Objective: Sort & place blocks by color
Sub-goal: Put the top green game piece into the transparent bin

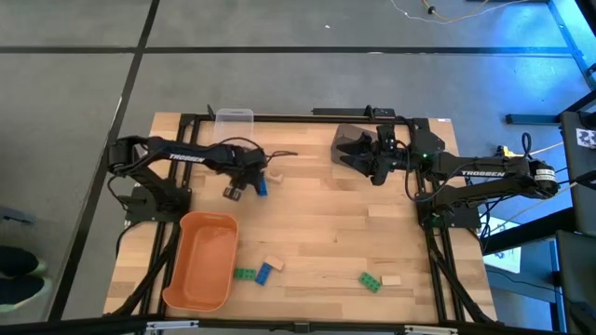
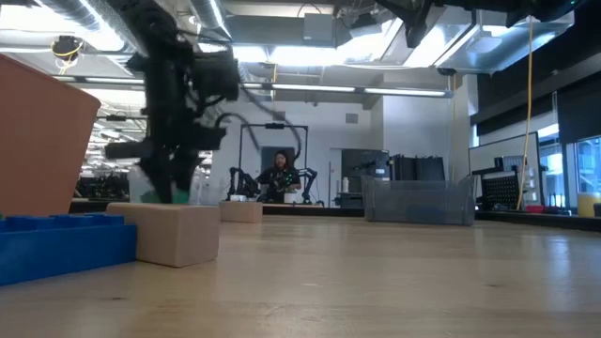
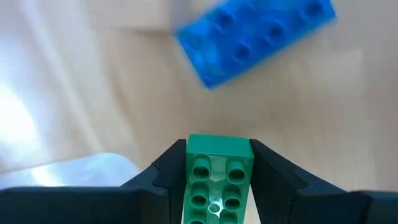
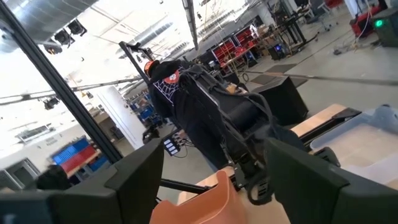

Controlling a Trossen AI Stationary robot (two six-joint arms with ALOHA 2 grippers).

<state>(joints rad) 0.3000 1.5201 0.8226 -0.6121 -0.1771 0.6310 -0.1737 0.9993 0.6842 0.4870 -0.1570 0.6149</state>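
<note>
L gripper (image 3: 219, 180) clamps a green block (image 3: 219, 177) between both fingers, up near the far-left part of the wooden table (image 1: 326, 223); blue block (image 1: 262, 186) lies just beside it, tan block (image 1: 275, 177) next to that. R gripper (image 1: 377, 172) hangs w/ jaws apart, holding nothing, over the dark grey bin (image 1: 346, 144) at far edge. Orange tub (image 1: 203, 261) at near-left; remaining green, blue and tan blocks sit along near edge.

Overhead sees the whole table (image 1: 326, 233); low camera skims it level, seemingly nearest the orange tub (image 2: 38, 141).
</note>
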